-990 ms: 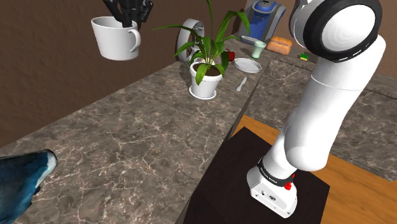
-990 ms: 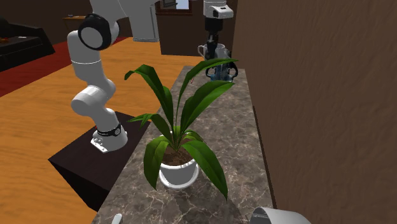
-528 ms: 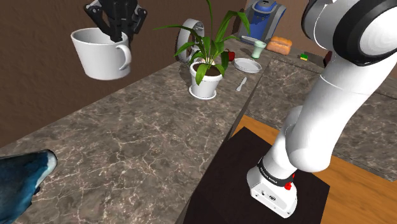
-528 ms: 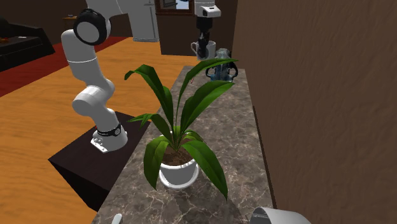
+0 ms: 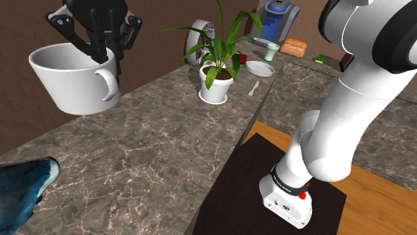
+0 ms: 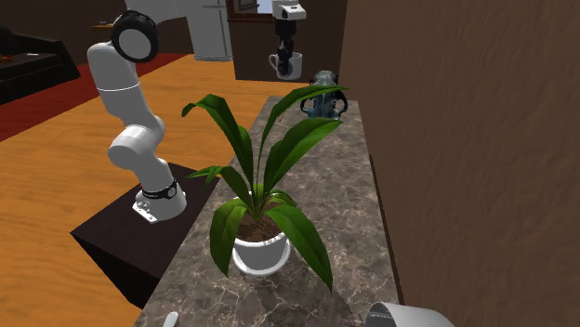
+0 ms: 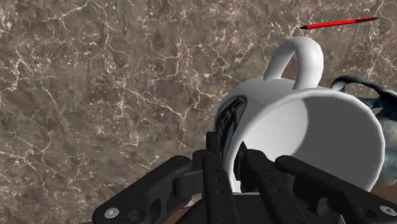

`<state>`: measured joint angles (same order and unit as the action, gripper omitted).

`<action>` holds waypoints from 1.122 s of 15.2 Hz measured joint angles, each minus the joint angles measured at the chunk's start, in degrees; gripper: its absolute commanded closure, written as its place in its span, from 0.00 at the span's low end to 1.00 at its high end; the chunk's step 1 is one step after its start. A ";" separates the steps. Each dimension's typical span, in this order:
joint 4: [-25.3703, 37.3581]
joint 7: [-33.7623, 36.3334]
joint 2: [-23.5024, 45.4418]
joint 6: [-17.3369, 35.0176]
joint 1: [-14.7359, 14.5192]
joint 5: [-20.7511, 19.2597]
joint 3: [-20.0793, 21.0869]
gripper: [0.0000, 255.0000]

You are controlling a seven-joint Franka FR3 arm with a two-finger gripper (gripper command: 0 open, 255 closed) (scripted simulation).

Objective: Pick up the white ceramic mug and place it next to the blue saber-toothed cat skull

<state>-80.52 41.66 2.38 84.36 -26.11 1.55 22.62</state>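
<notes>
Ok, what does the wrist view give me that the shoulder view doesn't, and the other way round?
Wrist view, not shoulder: a thin red stick, perhaps a pen, lying on the marbled counter beyond the white mug handle.

Shoulder view, not wrist: the potted plant, a plate and the dark stand under the arm.

Both: the gripper clamped on the white mug's rim, the mug held above the counter, and part of the blue skull.

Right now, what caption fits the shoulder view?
Black gripper holds a white mug by its rim above the veined stone counter.
</notes>
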 measured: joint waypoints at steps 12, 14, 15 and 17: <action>6.55 17.70 6.04 -0.84 -10.48 -4.04 8.04 1.00; 9.12 21.34 8.48 -1.30 -13.26 -5.70 9.45 1.00; 10.51 22.56 9.60 -1.74 -14.32 -6.42 9.87 1.00; 14.76 25.99 12.86 -3.20 -17.60 -8.58 10.92 1.00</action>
<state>-65.76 67.66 15.24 81.16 -43.71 -7.03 33.55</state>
